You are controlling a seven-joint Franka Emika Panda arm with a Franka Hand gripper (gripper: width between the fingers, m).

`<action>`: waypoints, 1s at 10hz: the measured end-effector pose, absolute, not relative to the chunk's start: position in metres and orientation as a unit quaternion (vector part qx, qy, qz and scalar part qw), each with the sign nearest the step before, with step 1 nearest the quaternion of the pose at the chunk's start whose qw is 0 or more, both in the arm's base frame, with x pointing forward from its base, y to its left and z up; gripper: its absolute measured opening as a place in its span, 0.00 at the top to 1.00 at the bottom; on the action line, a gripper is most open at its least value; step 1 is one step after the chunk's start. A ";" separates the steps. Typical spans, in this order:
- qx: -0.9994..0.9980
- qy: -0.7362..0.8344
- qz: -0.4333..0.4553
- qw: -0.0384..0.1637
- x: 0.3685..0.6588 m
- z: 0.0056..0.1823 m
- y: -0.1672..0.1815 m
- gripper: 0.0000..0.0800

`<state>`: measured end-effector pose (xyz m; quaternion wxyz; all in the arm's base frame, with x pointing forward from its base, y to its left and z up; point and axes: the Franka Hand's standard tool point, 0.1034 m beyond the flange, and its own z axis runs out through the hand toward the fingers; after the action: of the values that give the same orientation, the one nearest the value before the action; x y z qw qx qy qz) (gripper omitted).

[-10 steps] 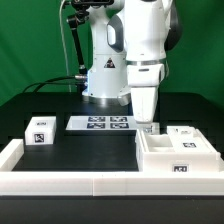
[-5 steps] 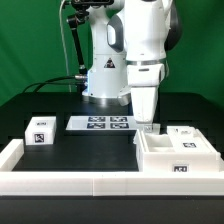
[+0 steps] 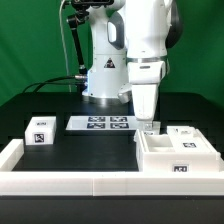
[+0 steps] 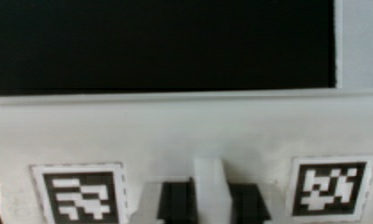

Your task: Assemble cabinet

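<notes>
The cabinet body point(image 3: 172, 155), a large white open box with marker tags, lies at the exterior view's right near the front rail. My gripper point(image 3: 148, 124) points straight down at a separate white tagged part at the body's rear left. In the wrist view my two dark fingers point(image 4: 178, 204) stand on either side of a thin white piece point(image 4: 209, 185) of this part and press against it. Tags show on the white surface at both sides point(image 4: 76, 192). A smaller white tagged block point(image 3: 184, 134) rests at the body's far right. Another tagged block point(image 3: 40, 131) sits alone at the left.
The marker board point(image 3: 100, 123) lies flat in front of the robot's base. A low white rail point(image 3: 70, 180) runs along the table's front and turns up at the left corner point(image 3: 10, 152). The table top is black.
The arm has shifted very slightly. The cabinet body and the blocks lie where they were.
</notes>
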<state>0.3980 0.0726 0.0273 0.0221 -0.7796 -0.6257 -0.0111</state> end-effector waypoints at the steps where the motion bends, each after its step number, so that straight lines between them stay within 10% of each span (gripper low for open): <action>1: -0.779 -0.626 -0.007 0.019 0.402 0.036 0.073 0.91; 10: -0.781 -0.624 0.003 0.009 0.453 0.061 0.070 0.91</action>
<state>0.4532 0.0696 0.0608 0.0090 -0.7814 -0.6239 0.0033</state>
